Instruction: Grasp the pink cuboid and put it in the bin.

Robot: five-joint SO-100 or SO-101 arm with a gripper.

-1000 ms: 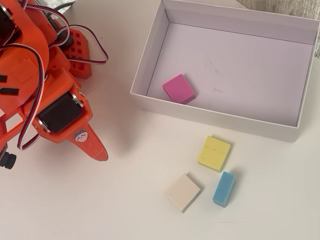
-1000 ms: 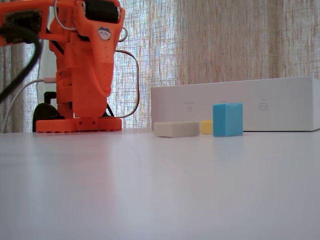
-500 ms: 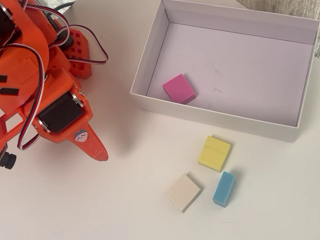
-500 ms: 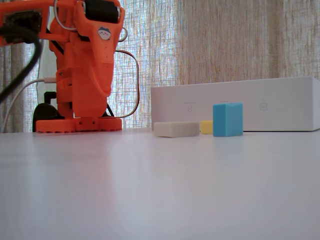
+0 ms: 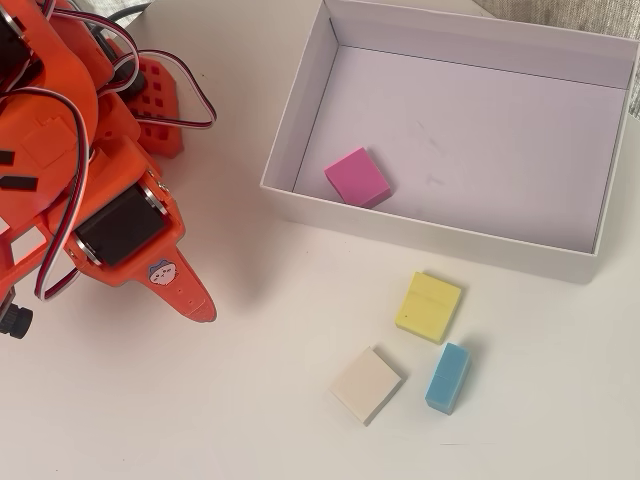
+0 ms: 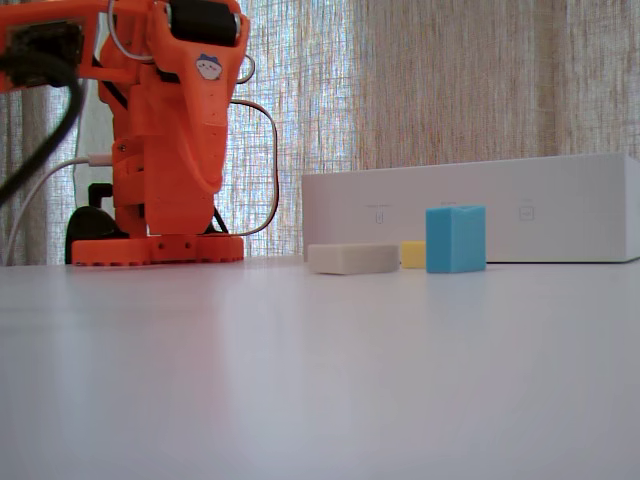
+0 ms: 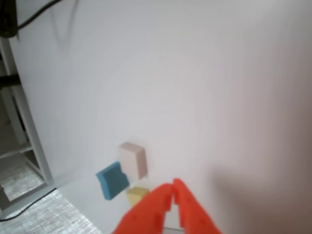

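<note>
Looks finished, judging by the layout. Pink block (image 5: 358,177) lying flat on the floor of the white box (image 5: 430,236), close to the near-left corner in the overhead view, apart from the walls. Nothing pink left on the tabletop (image 5: 250,400). Orange arm (image 5: 90,190) folded back at the left of that view, well clear of the box. Fingers (image 7: 172,194) pressed together with nothing between them in the wrist view, the yellow block (image 5: 429,307) showing just beyond the tips. Outside the box, just beside its front wall: yellow block, cream block (image 5: 366,384), blue block (image 5: 447,377), all untouched. Nothing left to do, seemingly, beyond resting the arm.
</note>
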